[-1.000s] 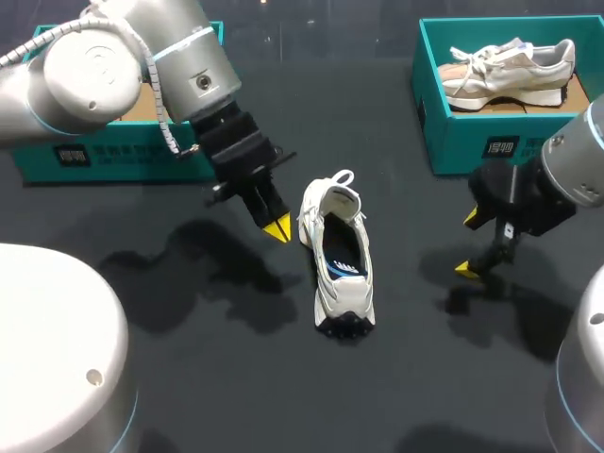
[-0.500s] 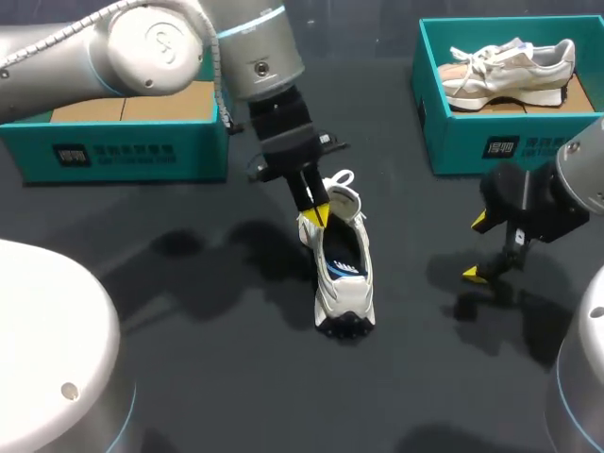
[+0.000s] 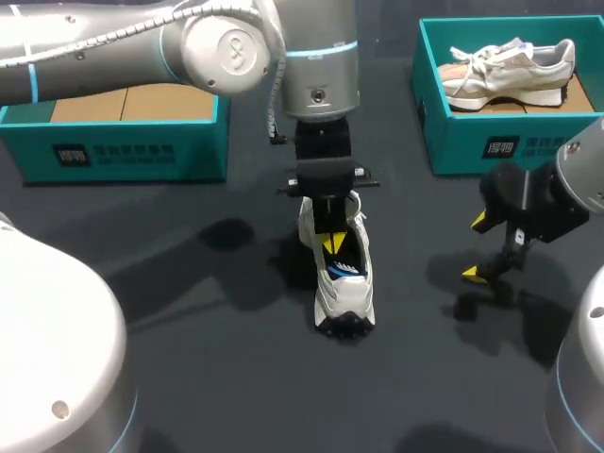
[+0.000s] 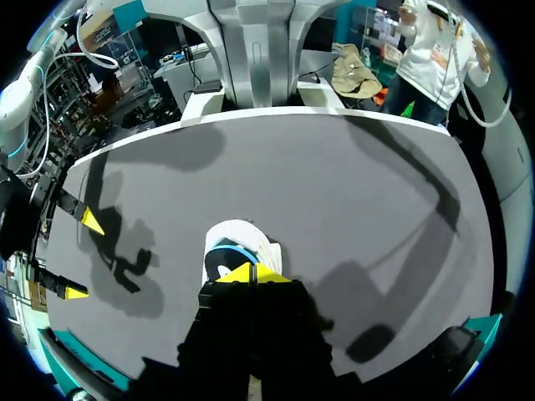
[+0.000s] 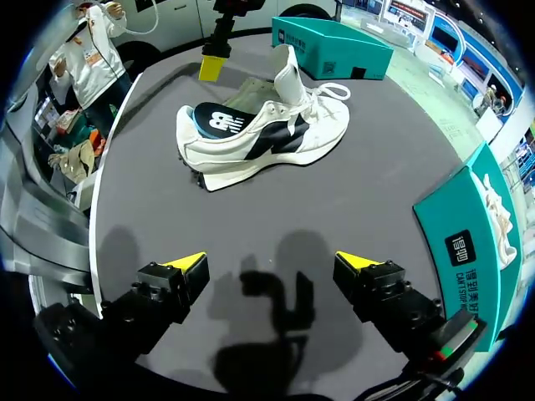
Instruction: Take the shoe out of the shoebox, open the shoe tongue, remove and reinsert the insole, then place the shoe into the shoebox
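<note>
Smooth, silvery shells with a soft sheen cover my left arm point(image 3: 226, 47), and my left gripper point(image 3: 332, 243) is matt black with bright yellow, plastic-looking tips. The table point(image 3: 189, 359) is an even, matt dark grey that takes shadows without glare. The shoe point(image 3: 342, 274) shows smooth white leather-like panels, cloth laces and a dark cloth lining, while the left shoebox point(image 3: 123, 151) and the right shoebox point(image 3: 472, 142) are smooth teal card, the left one plain brown cardboard within.

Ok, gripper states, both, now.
Left gripper: closed, tips together over the shoe opening, holding nothing.
Right gripper: open, empty.
</note>
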Robot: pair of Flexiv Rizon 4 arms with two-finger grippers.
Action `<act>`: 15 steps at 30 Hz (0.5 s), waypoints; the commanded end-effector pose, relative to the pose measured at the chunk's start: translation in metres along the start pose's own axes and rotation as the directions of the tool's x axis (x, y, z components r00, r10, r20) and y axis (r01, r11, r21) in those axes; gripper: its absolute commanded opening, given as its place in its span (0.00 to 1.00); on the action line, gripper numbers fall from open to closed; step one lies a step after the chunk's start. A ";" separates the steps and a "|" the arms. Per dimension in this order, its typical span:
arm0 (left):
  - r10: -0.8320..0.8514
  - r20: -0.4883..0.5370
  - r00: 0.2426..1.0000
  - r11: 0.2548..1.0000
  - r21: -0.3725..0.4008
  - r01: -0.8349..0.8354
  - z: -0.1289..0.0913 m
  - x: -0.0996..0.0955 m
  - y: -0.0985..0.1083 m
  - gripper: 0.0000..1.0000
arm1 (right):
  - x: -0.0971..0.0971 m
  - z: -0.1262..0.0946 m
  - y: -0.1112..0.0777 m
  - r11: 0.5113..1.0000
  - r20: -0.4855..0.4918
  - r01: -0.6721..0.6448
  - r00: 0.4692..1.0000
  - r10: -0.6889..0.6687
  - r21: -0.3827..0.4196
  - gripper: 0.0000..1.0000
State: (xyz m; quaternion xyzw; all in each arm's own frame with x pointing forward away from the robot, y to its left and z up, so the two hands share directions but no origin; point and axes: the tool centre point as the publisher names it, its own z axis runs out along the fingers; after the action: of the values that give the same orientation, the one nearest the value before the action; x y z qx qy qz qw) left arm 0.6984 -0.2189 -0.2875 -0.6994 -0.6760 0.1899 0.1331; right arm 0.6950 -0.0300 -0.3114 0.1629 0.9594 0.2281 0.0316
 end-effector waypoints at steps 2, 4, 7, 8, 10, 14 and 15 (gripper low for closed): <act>0.000 -0.060 0.998 1.000 0.008 0.001 0.001 -0.005 0.005 0.00 | 0.001 0.000 0.000 1.000 0.001 0.000 1.000 0.000 0.000 1.00; 0.000 -0.060 0.998 1.000 0.008 0.001 0.001 -0.005 0.005 0.00 | 0.001 0.000 0.000 1.000 0.001 0.000 1.000 0.000 0.000 1.00; 0.002 -0.062 0.998 1.000 0.006 -0.002 0.005 -0.006 0.004 0.00 | 0.001 0.000 0.000 1.000 0.001 0.000 1.000 0.000 0.000 1.00; 0.004 -0.066 0.998 1.000 0.005 -0.004 0.010 -0.006 0.003 0.00 | 0.001 0.000 0.000 1.000 0.001 0.000 1.000 0.000 0.000 1.00; 0.015 -0.078 0.997 1.000 0.018 -0.014 0.021 -0.008 0.003 0.00 | 0.001 0.000 0.000 1.000 0.001 0.000 1.000 0.000 0.000 1.00; 0.015 -0.093 0.996 0.999 0.029 -0.012 0.038 -0.010 0.005 0.00 | 0.001 0.000 0.000 1.000 0.001 0.000 1.000 0.000 0.000 1.00; 0.007 -0.100 0.995 1.000 0.022 -0.005 0.041 -0.011 0.006 0.00 | 0.001 0.000 0.000 1.000 0.001 0.000 1.000 0.000 0.000 1.00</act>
State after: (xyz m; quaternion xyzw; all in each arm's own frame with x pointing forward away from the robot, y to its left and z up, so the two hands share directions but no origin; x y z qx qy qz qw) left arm 0.6864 -0.2254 -0.3129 -0.7097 -0.6632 0.1663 0.1697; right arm 0.6950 -0.0299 -0.3114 0.1629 0.9594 0.2281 0.0316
